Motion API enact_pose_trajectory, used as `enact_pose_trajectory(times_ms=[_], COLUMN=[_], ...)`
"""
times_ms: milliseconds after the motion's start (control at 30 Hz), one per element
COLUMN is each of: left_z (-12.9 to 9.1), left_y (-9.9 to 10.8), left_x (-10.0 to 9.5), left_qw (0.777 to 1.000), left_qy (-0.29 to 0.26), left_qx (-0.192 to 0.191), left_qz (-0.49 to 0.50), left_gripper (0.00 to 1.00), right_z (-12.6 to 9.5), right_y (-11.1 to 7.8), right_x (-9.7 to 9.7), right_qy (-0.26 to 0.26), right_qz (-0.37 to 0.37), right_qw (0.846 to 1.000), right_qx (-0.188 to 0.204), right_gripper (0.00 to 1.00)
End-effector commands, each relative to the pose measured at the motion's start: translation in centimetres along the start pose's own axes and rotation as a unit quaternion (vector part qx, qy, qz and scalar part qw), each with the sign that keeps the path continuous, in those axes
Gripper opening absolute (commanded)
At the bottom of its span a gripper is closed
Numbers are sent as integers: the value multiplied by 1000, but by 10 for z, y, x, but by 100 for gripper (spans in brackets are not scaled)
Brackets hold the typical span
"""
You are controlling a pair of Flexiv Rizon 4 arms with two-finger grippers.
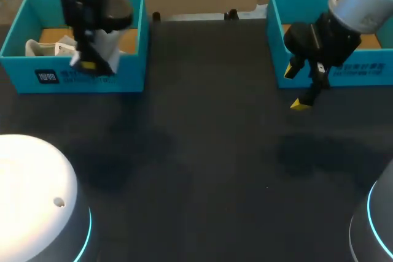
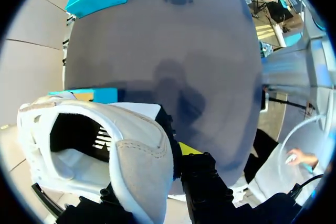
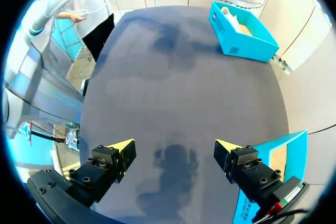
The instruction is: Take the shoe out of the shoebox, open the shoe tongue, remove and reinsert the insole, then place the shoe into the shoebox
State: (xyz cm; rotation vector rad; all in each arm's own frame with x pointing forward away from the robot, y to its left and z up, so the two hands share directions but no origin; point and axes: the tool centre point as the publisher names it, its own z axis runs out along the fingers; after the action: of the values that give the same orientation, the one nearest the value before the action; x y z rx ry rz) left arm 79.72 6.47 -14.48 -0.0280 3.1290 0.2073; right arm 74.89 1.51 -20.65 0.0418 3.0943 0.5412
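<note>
**Shoe lifted at left box, right arm waiting**

Shoe (image 2: 131, 145): white, opening toward the wrist camera, dark inside. The left gripper (image 2: 168, 156) is clenched on its side wall near the collar, with one yellow tip against the outside. The right wrist view shows it hanging above the left box (image 1: 92, 78), clear of the walls. Judgement: a collar grip leaves the tongue and the opening free for the other arm to work.

Still in the left box: something white (image 1: 40, 47). It may be paper stuffing or a second shoe; I cannot tell.

Right gripper (image 1: 296, 88): fingers spread wide and holding nothing, high over the table (image 1: 202, 151) just in front of the right box (image 1: 368, 72). It is well apart from the shoe.

Between the two boxes the dark table top lies bare. Likely snags are the near wall of the left box under the shoe and the long reach the right arm needs to get to the tongue.
</note>
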Motion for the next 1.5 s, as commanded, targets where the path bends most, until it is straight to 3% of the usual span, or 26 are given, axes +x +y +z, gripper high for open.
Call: enact_pose_trajectory(times_ms=[33, 500, 633, 800, 1133, 1333, 1500], left_z=[3, 21, 31, 35, 42, 52, 64], left_y=[45, 106, 121, 138, 160, 187, 200], left_x=[-21, -90, -114, -141, -172, -199, -219], left_qw=[999, 999, 999, 1000, 999, 1000, 999], left_qy=[11, -1, -24, -10, -10, 1, 17], left_qx=[40, -29, -21, 0, -45, -25, -33], left_qz=[29, 35, 32, 27, 14, 1, -18], left_gripper=[0, 0, 0, 0, 0, 0, 0], right_z=[1, 1, 1, 1, 1, 1, 1], right_y=[0, 0, 0, 0, 0, 0, 0], right_x=[0, 0, 0, 0, 0, 0, 0], right_qy=[0, 0, 0, 0, 0, 0, 0], right_qz=[0, 0, 0, 0, 0, 0, 0], right_qw=[1000, 1000, 1000, 1000, 1000, 1000, 1000], right_qx=[1, 1, 1, 1, 1, 1, 1], right_gripper=[100, 100, 100, 100, 100, 100, 100])
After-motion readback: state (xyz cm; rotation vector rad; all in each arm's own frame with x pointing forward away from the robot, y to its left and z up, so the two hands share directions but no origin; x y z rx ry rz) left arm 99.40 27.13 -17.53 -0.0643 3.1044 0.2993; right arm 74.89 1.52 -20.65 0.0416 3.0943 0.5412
